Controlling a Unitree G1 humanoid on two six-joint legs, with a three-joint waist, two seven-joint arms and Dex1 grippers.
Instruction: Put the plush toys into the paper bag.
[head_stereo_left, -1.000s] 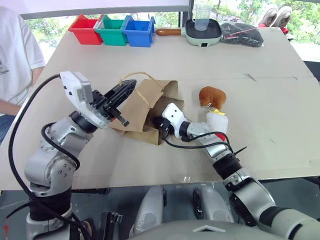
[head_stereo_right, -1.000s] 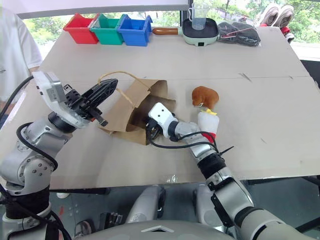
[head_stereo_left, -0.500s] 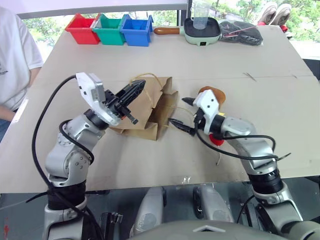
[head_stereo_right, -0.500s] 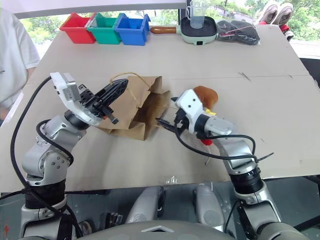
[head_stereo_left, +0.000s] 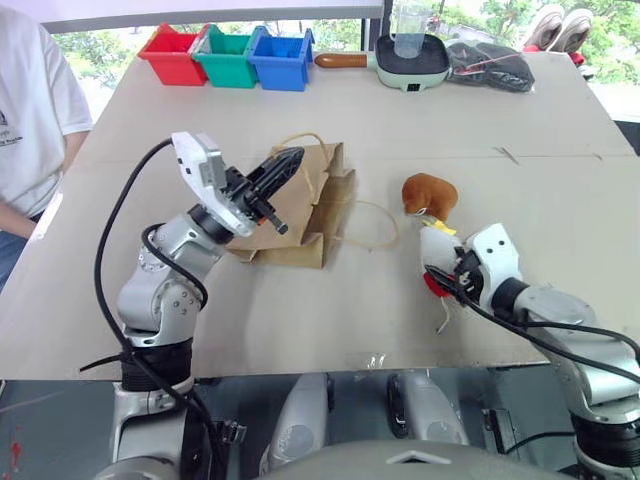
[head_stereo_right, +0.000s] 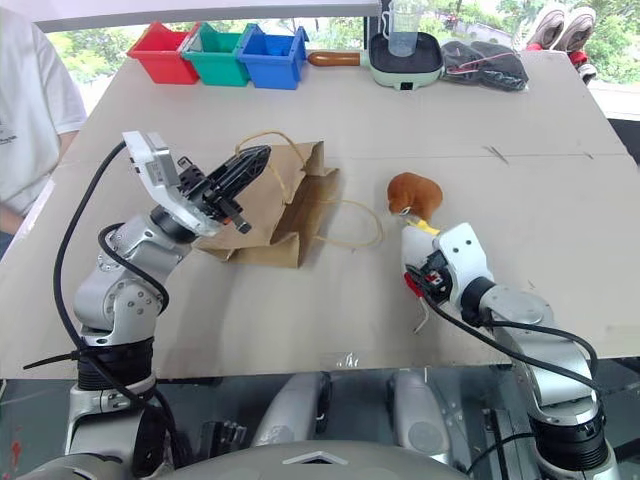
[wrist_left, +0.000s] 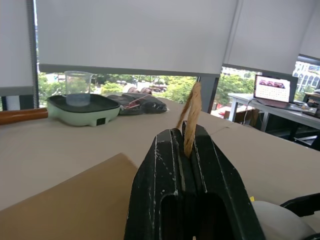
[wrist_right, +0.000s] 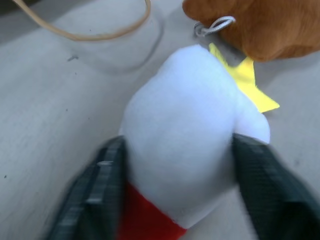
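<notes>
The right end effector (wrist_right: 175, 195) had swung out of the mouth of the paper bag (head_stereo_left: 290, 215) and across to the right of the worktop (head_stereo_left: 540, 120). It now sat over the white-and-red plush toy (head_stereo_left: 436, 250), one black finger (wrist_right: 95, 192) on each side of the soft white body. Its jaws were part-way closed around the toy; whether they had yet pinched it firmly could not be told.

The left end effector (head_stereo_left: 282, 168) had stayed clamped shut on one twisted-paper handle (wrist_left: 191, 117) of the bag, holding that side up. Over the same second the bag had shifted slightly to the right with it.

The bag lay left of centre on the worktop, its opening facing right and its second handle loop (head_stereo_left: 368, 228) trailing flat toward the toys. The orange-brown plush toy (head_stereo_left: 428, 193) rested just beyond the white-and-red one, touching the yellow star on its head. Both toys were still outside the bag.

This suggested the right arm had turned from readying the bag to picking up the first toy, so loading had barely begun.

Three coloured bins (head_stereo_left: 228, 58) stood at the far left edge.
</notes>
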